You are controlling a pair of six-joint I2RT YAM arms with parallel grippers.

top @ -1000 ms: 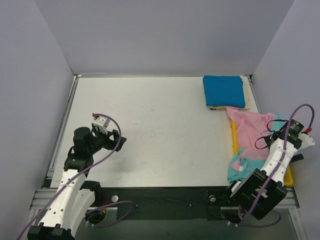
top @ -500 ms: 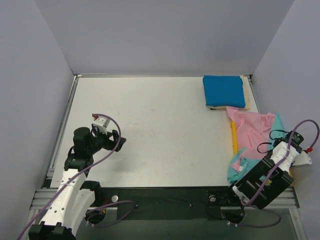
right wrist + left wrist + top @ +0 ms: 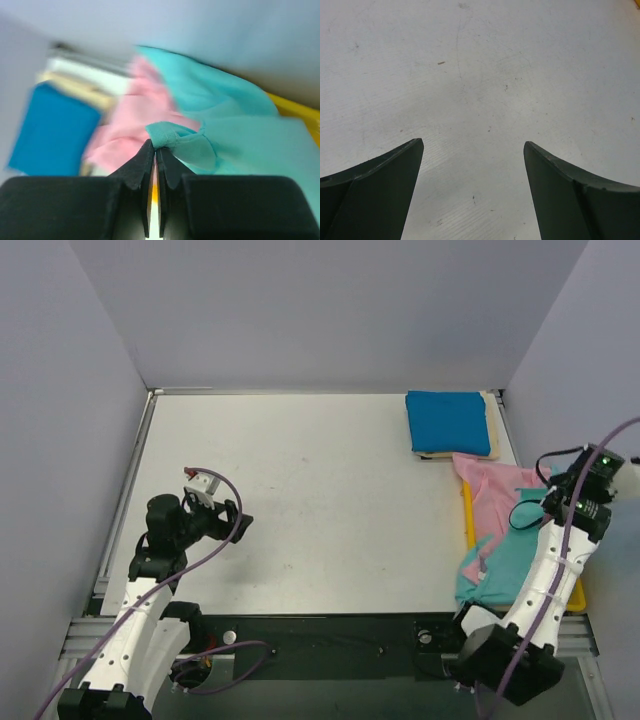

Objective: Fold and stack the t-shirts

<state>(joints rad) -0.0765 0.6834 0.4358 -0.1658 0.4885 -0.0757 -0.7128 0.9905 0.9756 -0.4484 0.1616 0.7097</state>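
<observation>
Teal-green t-shirt [image 3: 235,125] pinched in right claw [image 3: 154,150], arm stretched along right edge, left claw [image 3: 472,150] spread wide over table [image 3: 470,50]

The pale tabletop [image 3: 485,75] looks matt and finely scratched, the teal-green t-shirt [image 3: 235,135] and pink t-shirt [image 3: 135,115] soft, thin cloth.

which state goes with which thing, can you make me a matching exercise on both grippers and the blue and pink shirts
Things:
1. left gripper
2. right gripper
3. blue t-shirt
4. pink t-shirt

States:
A. rumpled, not folded
B. shut on a fold of the teal t-shirt
C. open above bare table
D. folded, lying on the cream t-shirt

Pairs: 1-C, 2-B, 3-D, 4-A
</observation>
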